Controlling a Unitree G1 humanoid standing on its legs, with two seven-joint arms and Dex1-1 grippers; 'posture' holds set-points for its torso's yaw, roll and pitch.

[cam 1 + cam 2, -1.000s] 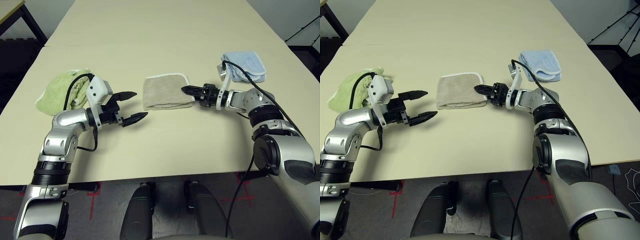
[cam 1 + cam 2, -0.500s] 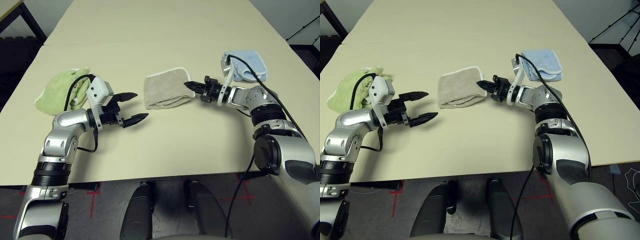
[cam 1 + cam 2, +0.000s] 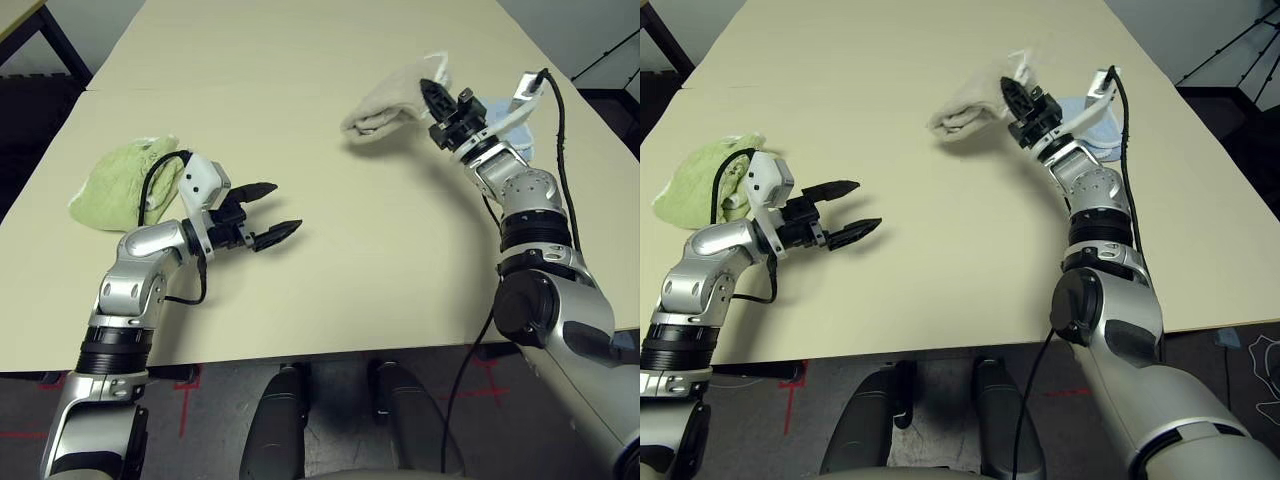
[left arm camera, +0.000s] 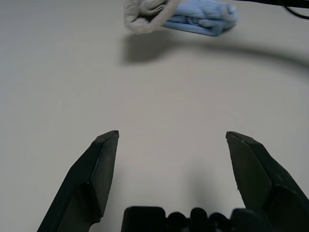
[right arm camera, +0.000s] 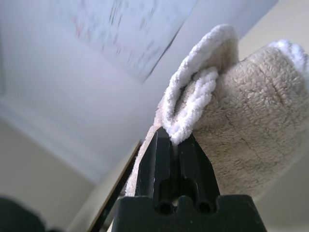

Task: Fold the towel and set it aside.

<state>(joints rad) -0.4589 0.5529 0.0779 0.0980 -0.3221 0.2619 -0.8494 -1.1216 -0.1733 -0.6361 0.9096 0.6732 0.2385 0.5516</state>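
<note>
Two black fingers of the right gripper (image 5: 176,145) are pressed together on the white stitched edging of the folded beige terry towel (image 3: 385,100), pinching its bunched rim between their tips. The towel hangs from that grip above the pale tabletop (image 3: 380,260), toward its far right part, with a shadow on the surface beneath it; most of the cloth droops away from the fingers toward the table's middle. Just behind the raised gripper, near the right edge, lies a folded light blue cloth (image 4: 203,17), though whether the towel brushes it is hard to judge. The left gripper (image 3: 264,212) holds its fingers wide apart over bare tabletop near the near-left part, empty. A crumpled pale green cloth (image 3: 120,180) lies beside it, by the left edge.
</note>
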